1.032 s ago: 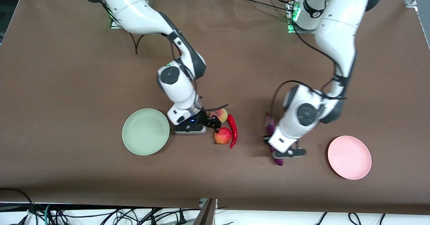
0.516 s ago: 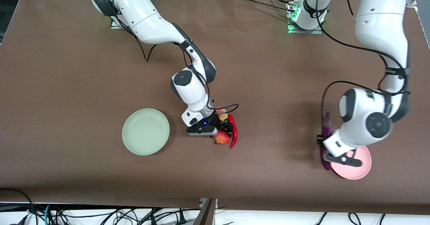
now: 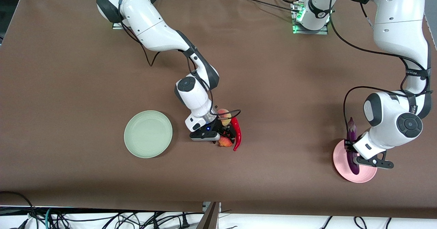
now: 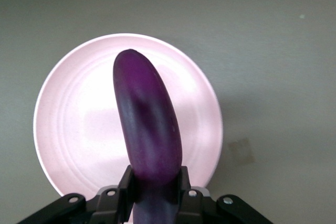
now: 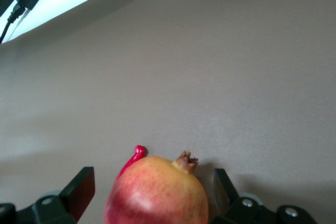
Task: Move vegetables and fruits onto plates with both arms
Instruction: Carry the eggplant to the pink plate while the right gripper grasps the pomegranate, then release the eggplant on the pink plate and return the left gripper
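Observation:
My left gripper [image 3: 351,151] is shut on the purple eggplant [image 3: 351,132] and holds it over the pale pink plate [image 3: 341,169]. In the left wrist view the eggplant [image 4: 147,124] juts out from between the fingers [image 4: 126,190] across the pink plate [image 4: 73,124]. My right gripper [image 3: 226,134] is open and low over the red pomegranate [image 3: 223,142]. In the right wrist view the pomegranate [image 5: 157,195] sits between the spread fingers [image 5: 81,187], with gaps on both sides. The red chili [image 3: 238,134] lies beside it and the peach [image 3: 223,113] is just farther from the front camera.
The mint green plate [image 3: 148,134] lies empty on the brown table [image 3: 68,85], toward the right arm's end from the fruit cluster. The chili's tip [image 5: 137,153] shows next to the pomegranate. Cables run along the table's front edge.
The left arm has carried the eggplant toward its own end of the table, to over the pink plate. The right gripper has shifted from beside the peach to around the pomegranate.

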Action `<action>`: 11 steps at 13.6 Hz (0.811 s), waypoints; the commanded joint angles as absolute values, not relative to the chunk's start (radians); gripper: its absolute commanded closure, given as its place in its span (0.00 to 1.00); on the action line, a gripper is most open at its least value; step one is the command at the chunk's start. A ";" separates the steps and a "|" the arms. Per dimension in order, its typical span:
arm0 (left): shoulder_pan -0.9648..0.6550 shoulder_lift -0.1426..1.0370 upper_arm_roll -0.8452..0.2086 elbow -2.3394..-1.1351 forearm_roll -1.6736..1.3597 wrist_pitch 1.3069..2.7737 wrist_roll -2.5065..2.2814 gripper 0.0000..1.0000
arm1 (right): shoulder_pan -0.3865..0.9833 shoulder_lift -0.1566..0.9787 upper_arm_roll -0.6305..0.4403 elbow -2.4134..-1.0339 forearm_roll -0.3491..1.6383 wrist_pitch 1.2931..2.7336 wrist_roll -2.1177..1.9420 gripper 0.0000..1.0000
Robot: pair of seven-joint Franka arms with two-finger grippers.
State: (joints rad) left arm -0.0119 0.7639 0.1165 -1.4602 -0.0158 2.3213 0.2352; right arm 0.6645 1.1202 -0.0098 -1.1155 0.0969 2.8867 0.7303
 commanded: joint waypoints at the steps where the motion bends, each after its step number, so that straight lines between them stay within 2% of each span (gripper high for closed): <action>1: 0.000 0.776 0.118 -1.477 -0.043 2.368 0.259 0.85 | 0.666 1.158 -0.009 -1.081 0.106 2.943 0.742 0.15; 2: 0.000 0.782 0.118 -1.477 -0.061 2.368 0.259 0.81 | 0.666 1.161 -0.008 -1.081 0.109 2.959 0.742 0.42; 3: 0.002 0.787 0.118 -1.476 -0.067 2.368 0.259 0.72 | 0.663 1.160 -0.008 -1.089 0.109 2.961 0.730 0.63; 4: 0.002 0.788 0.118 -1.471 -0.067 2.368 0.255 0.46 | 0.652 1.155 -0.006 -1.091 0.112 2.959 0.727 0.83; 5: 0.006 0.788 0.118 -1.468 -0.078 2.368 0.253 0.03 | 0.638 1.146 0.003 -1.091 0.112 2.950 0.727 1.00; 6: 0.018 0.788 0.117 -1.462 -0.104 2.365 0.267 0.00 | 0.626 1.128 0.020 -1.091 0.112 2.927 0.727 1.00; 9: 0.012 0.787 0.117 -1.421 -0.129 2.330 0.275 0.00 | 0.583 1.045 0.038 -1.086 0.112 2.748 0.719 1.00; 11: -0.003 0.775 0.107 -1.416 -0.172 2.271 0.232 0.00 | 0.565 1.014 0.058 -1.088 0.112 2.697 0.719 1.00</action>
